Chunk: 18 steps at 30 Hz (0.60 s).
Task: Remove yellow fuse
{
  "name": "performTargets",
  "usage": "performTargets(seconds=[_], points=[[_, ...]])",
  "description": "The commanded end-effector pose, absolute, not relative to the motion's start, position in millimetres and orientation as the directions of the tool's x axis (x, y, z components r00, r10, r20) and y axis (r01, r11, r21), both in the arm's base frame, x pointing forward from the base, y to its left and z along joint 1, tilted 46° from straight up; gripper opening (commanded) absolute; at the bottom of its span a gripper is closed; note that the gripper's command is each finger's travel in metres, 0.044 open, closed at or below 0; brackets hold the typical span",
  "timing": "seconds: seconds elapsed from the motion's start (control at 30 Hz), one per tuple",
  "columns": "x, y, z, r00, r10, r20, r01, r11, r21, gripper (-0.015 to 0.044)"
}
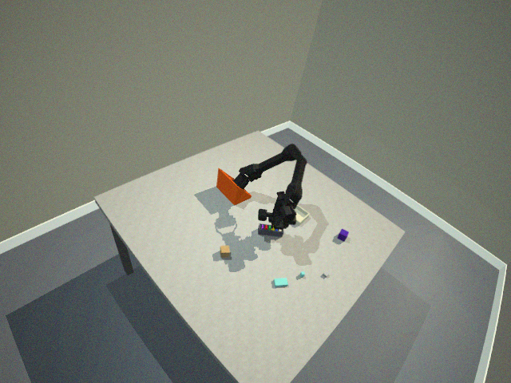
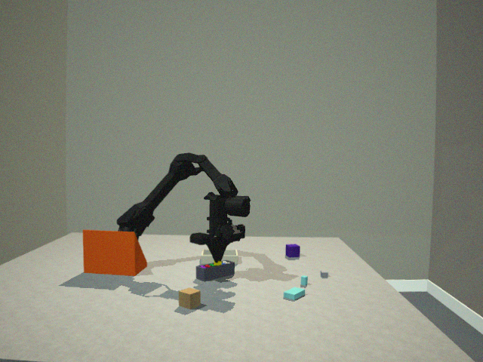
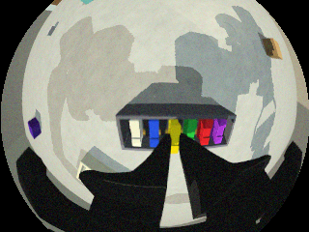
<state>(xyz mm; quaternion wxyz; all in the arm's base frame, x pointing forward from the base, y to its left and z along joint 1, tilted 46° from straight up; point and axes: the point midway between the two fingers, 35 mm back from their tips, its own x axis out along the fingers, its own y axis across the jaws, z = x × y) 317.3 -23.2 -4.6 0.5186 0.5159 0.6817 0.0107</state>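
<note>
My gripper (image 1: pixel 279 226) (image 2: pixel 218 260) (image 3: pixel 174 137) points down and is shut on the yellow fuse (image 2: pixel 218 263) (image 3: pixel 175 127). The fuse's top stands higher than its neighbours, over the dark fuse block (image 1: pixel 269 232) (image 2: pixel 216 272) (image 3: pixel 176 110). Whether its lower end is clear of the slot cannot be told. In the wrist view the white fuse (image 3: pixel 135 131) and blue fuse (image 3: pixel 154 131) are on its left, the green fuse (image 3: pixel 190 128), red fuse (image 3: pixel 205 131) and purple fuse (image 3: pixel 219 130) on its right. The cream tray (image 1: pixel 307 215) (image 2: pixel 230 259) stands behind the block, partly hidden by the arm.
An orange wedge (image 1: pixel 231 189) (image 2: pixel 109 253) stands by the arm's base. A tan cube (image 1: pixel 224 251) (image 2: pixel 189 299), a dark purple cube (image 1: pixel 342 234) (image 2: pixel 292 250), a flat teal block (image 1: pixel 281 282) (image 2: pixel 293 293), a small teal piece (image 1: pixel 302 274) (image 2: pixel 304 280) and a grey piece (image 2: pixel 324 274) lie farther out.
</note>
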Motion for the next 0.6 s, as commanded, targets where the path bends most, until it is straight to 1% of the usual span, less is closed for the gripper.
performTargets(seconds=[0.0,0.57], points=[[318.2,-25.5,-2.6,0.072,0.712,-0.699,0.687,0.472,0.552,0.0],[317.5,-31.4,3.1,0.071,0.712,-0.698,0.688,0.471,0.551,0.0]])
